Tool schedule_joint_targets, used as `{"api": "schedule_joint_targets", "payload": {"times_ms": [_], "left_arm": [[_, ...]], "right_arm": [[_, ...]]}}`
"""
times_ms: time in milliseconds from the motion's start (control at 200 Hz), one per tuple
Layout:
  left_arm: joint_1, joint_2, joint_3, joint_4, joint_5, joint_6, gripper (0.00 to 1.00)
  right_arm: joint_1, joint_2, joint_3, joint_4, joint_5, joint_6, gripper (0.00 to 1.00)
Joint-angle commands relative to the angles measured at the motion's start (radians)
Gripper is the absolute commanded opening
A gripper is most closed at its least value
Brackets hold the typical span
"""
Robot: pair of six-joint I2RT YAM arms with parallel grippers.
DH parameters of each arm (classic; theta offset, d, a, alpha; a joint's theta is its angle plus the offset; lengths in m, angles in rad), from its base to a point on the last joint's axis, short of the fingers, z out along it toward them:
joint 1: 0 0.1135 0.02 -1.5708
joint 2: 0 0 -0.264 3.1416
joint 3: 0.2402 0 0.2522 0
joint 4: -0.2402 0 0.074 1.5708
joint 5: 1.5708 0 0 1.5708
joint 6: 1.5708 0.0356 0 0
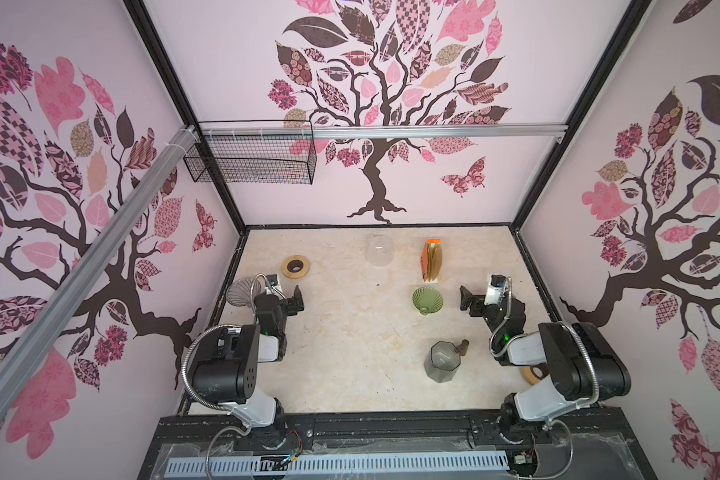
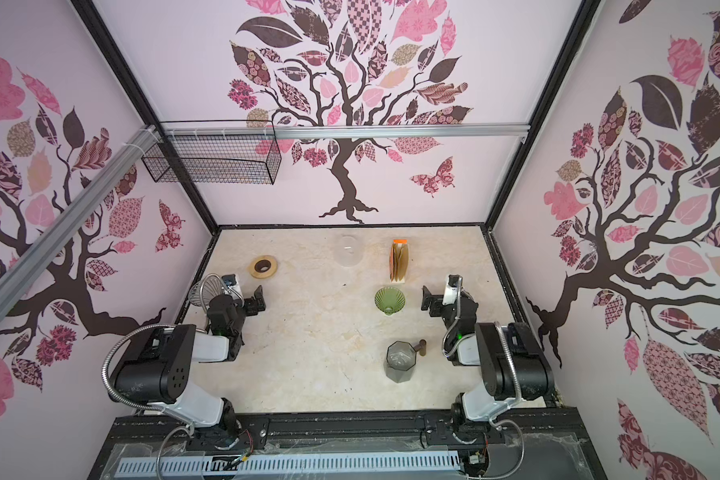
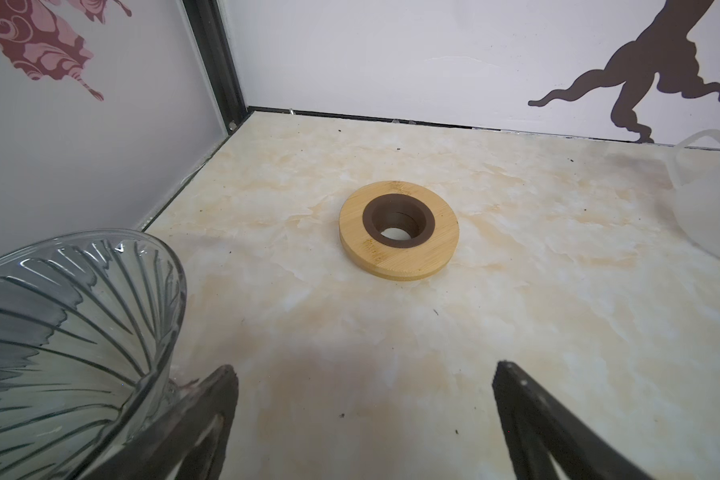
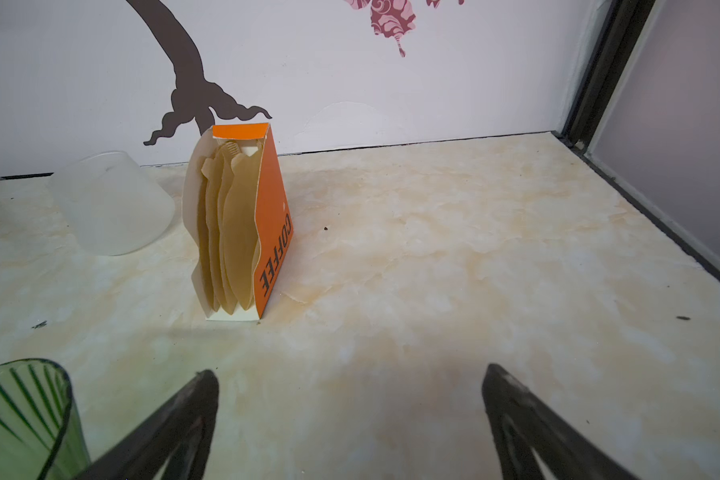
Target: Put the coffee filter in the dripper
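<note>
While left end effector (image 3: 364, 365), right end effector (image 4: 350, 369) gape wide, dripper (image 1: 427, 300) sits beside right; tabletop (image 1: 350, 332) mid-span open.

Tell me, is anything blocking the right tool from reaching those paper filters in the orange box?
Nothing visible does. The open right tool faces the coffee filters standing in their orange box, with only bare table between them. The green dripper sits off to the side of that path, nearer the table's middle.
</note>
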Motion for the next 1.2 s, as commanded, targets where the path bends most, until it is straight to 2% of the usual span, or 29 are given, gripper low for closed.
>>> {"api": "schedule_joint_targets", "payload": {"times_ms": [0,135,250,1195], "left_arm": [[-0.009,-0.001,0.023,0.016,-0.009,0.013,0.98],[-0.050,-0.002,0.009,0.038,-0.095,0.036,0.98],[-0.053,-0.002,0.011,0.036,-0.100,0.035,0.98],[-0.004,-0.001,0.027,0.005,-0.002,0.011,0.98]], "right_arm": [[0.005,0.001,0.015,0.005,-0.005,-0.019,1.00],[0.006,0.001,0.015,0.005,-0.006,-0.018,1.00],[0.005,0.001,0.015,0.005,-0.005,-0.020,1.00],[0.005,0.003,0.015,0.008,-0.005,-0.019,1.00]]}}
